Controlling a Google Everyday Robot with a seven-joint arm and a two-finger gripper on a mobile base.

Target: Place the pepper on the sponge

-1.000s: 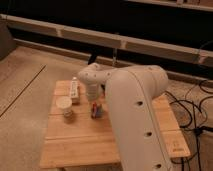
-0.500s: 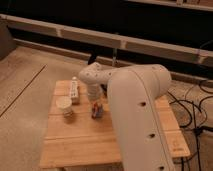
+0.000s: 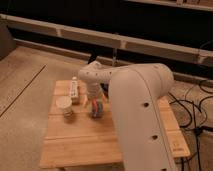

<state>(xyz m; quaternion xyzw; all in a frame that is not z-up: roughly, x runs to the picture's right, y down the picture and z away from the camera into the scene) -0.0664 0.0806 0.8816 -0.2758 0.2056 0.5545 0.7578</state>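
Slim red-orange pepper (image 3: pixel 93 105), small reddish streak at the tip of the lowered gripper (image 3: pixel 94 102), directly above the blue sponge (image 3: pixel 98 112) mid-table (image 3: pixel 125 145), contact with sponge unclear, grip wide open, white cup (image 3: pixel 64 106) nearby

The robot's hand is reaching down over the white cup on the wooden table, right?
Not quite. The hand reaches down over the blue sponge, not the white cup, which stands apart beside it. Both are on the wooden table, as the camera view shows.
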